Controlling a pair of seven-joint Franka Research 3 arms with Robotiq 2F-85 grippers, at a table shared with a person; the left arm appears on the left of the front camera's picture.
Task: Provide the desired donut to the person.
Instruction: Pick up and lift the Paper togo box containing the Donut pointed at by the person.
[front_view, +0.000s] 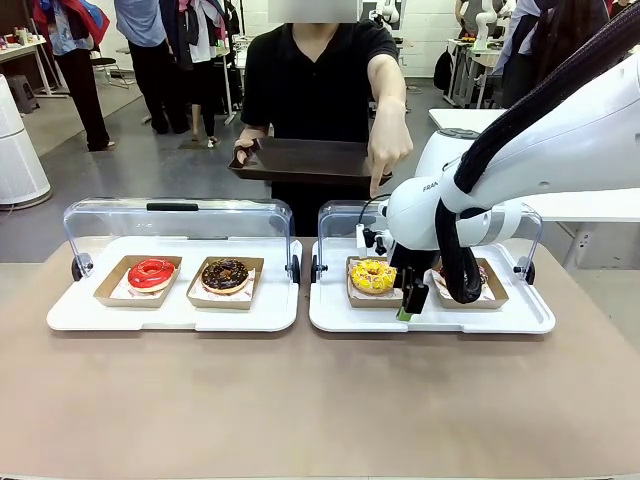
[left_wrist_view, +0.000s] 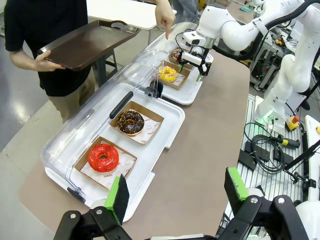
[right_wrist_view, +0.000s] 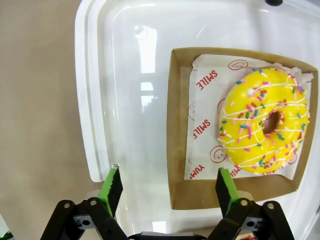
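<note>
1. Yellow donut (right_wrist_view: 264, 120) is the pick; the person's hand (front_view: 388, 150) points down at it. It sits ahead of the right claw (right_wrist_view: 169, 185) and off to one side, not between the jaws.
2. Table (front_view: 300, 400) and white tray (right_wrist_view: 125, 100) are directly beneath the claw.
3. Brown serving tray (front_view: 300, 160) is held by the person, well beyond the claw. Likely the drop-off.
4. Cardboard tray (right_wrist_view: 175, 125) holds the donut. Its near corner lies between the jaws, with one pad (right_wrist_view: 112, 182) over bare white tray and the other over the near wall.
5. Right claw is part-open, gripping nothing that I can see. Left claw (left_wrist_view: 177, 192) is wide open and empty, well apart from the right one.
6. Step, my read: pinch the cardboard wall, never the icing. One pad inside the wall, one outside, low enough for full pad contact — then close and lift level.
</note>
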